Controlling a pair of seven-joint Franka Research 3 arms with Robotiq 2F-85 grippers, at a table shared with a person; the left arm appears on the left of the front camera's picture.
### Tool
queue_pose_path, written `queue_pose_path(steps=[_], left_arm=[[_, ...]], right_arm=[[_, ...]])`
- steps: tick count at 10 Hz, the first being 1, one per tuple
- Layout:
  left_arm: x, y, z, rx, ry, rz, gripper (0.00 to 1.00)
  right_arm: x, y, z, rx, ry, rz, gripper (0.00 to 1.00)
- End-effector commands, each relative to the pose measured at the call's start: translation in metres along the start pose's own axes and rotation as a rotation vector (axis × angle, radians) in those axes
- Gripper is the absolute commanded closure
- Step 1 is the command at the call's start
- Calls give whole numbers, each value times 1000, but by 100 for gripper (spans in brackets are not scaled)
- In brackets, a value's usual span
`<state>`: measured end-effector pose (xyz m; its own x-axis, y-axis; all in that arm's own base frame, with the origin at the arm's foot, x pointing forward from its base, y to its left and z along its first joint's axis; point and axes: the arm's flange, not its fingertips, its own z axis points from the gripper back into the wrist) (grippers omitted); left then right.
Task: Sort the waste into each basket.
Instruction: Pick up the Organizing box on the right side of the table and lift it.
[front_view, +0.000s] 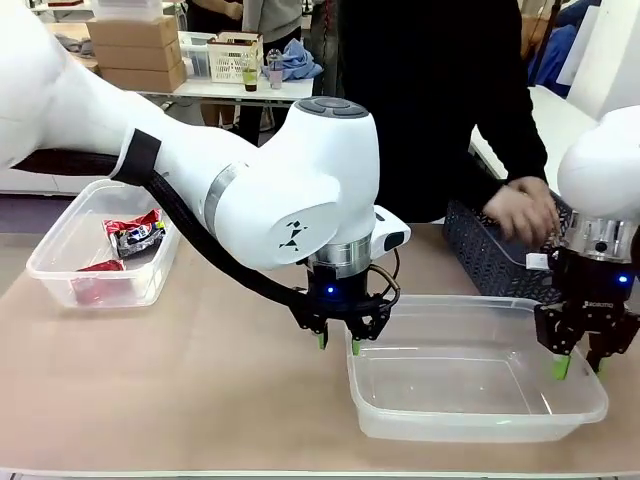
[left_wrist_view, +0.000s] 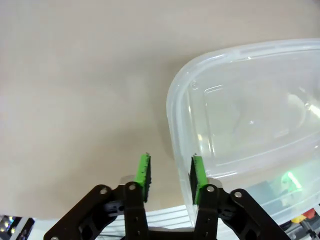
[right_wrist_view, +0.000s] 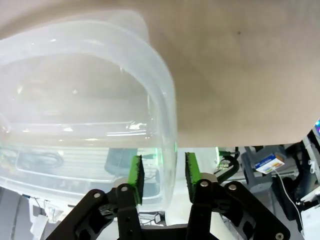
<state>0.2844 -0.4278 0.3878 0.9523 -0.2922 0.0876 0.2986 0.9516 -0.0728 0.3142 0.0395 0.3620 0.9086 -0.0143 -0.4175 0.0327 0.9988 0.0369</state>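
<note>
Filling the front of the table (front_view: 180, 400), the near tub (front_view: 470, 425) lies between both arms, with nothing in it that I can see. The far tub (front_view: 60, 268) stands well apart at the table's left end and holds the waste (front_view: 135, 235): crushed red pieces, one with a dark patch. A dark basket (front_view: 480, 255) stands just behind the near tub's right end, and a person's hand (front_view: 520, 212) is inside it. The left gripper (front_view: 339, 344) is down at the near tub's left rim, closing in on it with one pad on each side of the wall. The right gripper (front_view: 580, 367) straddles the right rim, jaws part-way in and, by its wrist view, not pressing on the wall.

This looks like a two-armed move of the near tub. The main risk is uneven hold: if the tub is pulled while only the left side is clamped, it would tilt or swing about that grip. The thin clear rim may also flex and slip from the pads. A swing to the rear could knock the basket where the hand is working.
</note>
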Motion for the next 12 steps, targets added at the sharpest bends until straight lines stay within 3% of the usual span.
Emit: queue_pose_path(steps=[1,2,6,7,8,9,11,12], left_arm=[[-5,-1,-1,24,-43,23,96],[-5,0,-1,18,-40,19,100],[-10,5,11,-28,-15,9,100],[-14,8,24,-96,49,-4,100],[-21,21,50,-83,70,28,100],[-28,39,82,-90,76,54,100],[-38,87,136,-56,23,180,100],[-37,111,151,-98,93,213,100]], right_arm=[[-29,-7,-37,-3,-23,10,100],[-30,-8,-37,13,-11,23,100],[-33,-5,-26,9,-27,5,100],[-34,0,-14,22,-27,-17,100],[-39,12,13,66,4,-16,100],[-44,26,40,33,23,-16,100],[-38,59,95,66,47,23,100],[-20,83,116,50,-30,3,100]])
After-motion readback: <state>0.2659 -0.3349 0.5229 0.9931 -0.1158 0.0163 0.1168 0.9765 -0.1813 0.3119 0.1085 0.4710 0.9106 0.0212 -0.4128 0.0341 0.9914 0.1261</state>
